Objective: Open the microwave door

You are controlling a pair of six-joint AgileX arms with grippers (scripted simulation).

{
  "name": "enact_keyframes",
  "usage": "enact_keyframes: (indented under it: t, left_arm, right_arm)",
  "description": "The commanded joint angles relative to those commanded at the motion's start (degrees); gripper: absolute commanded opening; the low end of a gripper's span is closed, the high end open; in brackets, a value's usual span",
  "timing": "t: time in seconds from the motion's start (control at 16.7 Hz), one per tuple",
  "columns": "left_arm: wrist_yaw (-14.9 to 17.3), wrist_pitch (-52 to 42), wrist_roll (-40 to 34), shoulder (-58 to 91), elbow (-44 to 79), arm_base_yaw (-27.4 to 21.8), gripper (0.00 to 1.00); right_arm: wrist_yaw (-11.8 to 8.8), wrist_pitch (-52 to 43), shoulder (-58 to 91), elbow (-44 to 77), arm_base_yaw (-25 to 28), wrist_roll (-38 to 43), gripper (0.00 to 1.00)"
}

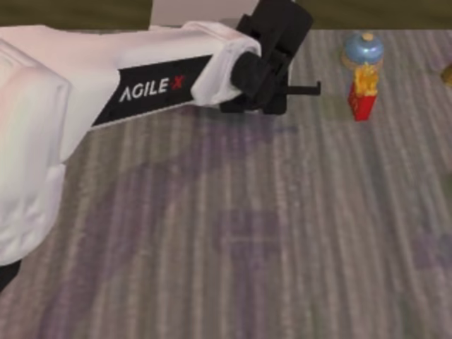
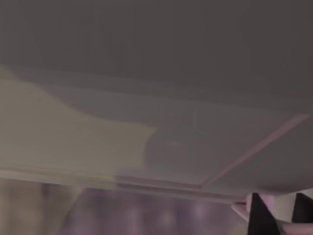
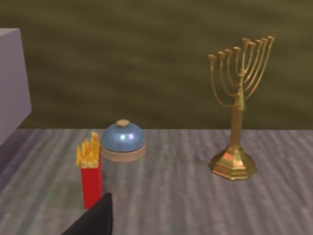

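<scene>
1. At the table's far edge, left of centre in the top view, the microwave (image 1: 187,12) is seen only as a pale grey sliver; most of it is hidden behind the left arm.
2. The left gripper (image 1: 311,87) is held just in front of it; whether its jaws are apart or together cannot be told.
3. The microwave door (image 2: 186,132) fills the left wrist view at close range; its handle cannot be made out.
4. The door is judged rigid, light and hinged, best taken by its slim handle, which is smooth and may slip.
5. The right gripper (image 3: 93,218) is cut off, its jaws unreadable.
</scene>
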Motion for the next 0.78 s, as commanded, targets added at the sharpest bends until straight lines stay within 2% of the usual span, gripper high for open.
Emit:
enact_keyframes:
  t: [0.78]
  left_arm:
    - [0.51,0.46,0.46,-0.15,-0.92,-0.32,0.0]
  right_arm:
    - [0.0,0.0,0.0,0.0,0.0,0.0,1.0]
